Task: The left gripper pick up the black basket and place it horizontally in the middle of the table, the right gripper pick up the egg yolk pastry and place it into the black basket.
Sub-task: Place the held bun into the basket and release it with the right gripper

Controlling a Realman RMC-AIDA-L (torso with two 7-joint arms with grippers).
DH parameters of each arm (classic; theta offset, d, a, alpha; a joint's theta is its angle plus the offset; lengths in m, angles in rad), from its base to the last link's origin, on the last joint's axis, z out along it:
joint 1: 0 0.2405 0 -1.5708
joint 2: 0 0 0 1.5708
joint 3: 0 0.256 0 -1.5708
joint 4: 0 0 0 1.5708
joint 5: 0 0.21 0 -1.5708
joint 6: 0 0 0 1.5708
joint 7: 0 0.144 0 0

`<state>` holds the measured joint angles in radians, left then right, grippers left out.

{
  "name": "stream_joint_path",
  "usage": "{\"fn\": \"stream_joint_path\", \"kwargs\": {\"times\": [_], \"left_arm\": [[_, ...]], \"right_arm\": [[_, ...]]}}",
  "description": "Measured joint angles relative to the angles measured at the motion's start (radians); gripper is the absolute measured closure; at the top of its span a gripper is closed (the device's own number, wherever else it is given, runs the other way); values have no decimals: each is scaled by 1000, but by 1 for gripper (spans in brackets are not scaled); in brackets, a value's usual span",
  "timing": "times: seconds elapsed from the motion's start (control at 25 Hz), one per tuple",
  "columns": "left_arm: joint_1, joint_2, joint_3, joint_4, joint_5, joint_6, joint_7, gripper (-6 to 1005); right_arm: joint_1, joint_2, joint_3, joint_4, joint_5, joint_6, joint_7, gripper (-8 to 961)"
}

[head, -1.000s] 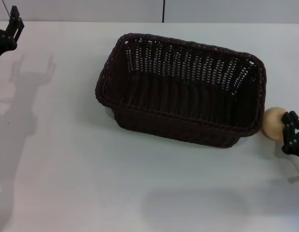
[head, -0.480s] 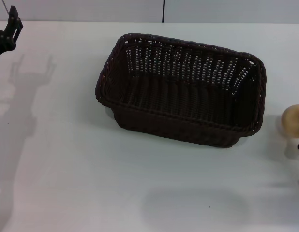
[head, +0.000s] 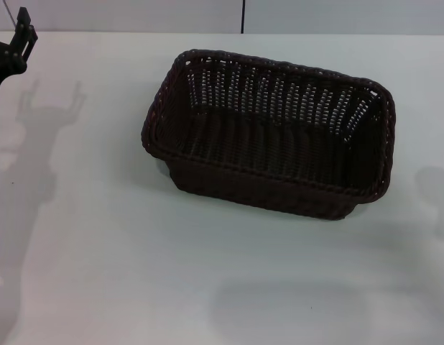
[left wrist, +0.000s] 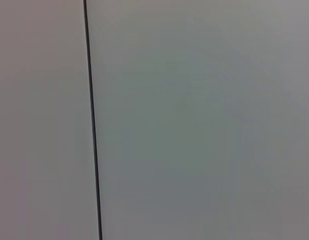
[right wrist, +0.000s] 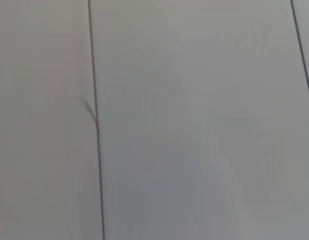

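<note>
Black basket (head: pixel 269 133) is sitting on the white table (head: pixel 100 251), slightly right of the middle and toward the far side, its long side running across the view with a slight tilt. It is a large rectangular wicker basket, dark brown-black, with a braided rim, sloping walls and a tightly woven floor. The far wall is showing openwork slits with the pale table visible through them — the near wall is looking dense and solid. The basket is standing upright with its opening facing up, and nothing is lying inside it.

Left gripper (head: pixel 21 36) is hanging at the far left corner of the head view, well apart from the basket — its fingers are parted. Its shadow is falling on the table below it. Both wrist views are showing only a plain grey panelled surface crossed by thin dark seams.
</note>
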<state>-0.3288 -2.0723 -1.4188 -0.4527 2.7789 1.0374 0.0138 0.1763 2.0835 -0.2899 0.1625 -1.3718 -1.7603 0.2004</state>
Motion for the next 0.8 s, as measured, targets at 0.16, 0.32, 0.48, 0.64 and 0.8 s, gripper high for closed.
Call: {"fn": "stream_joint_path", "kwargs": {"times": [0.16,0.32,0.48,0.64,0.8], "left_arm": [[0,0,0,0,1,0,0,197],[-1,0,0,0,0,0,0,197],[-2,0,0,2,0,-1,-10,197],[1,0,0,2,1,0,-13,197],[1,0,8,8,-1,0,-13,197]], "right_arm": [[-4,0,-4,10,-2,-136,-43,904],[38,1,-10,18,-7,-187,-67,895],[107,0,-11,20,-22,-159,-67,886],[188,-1,-11,15,-37,-87,-67,877],[263,-3,-11,14,-63,9,-61,869]]}}
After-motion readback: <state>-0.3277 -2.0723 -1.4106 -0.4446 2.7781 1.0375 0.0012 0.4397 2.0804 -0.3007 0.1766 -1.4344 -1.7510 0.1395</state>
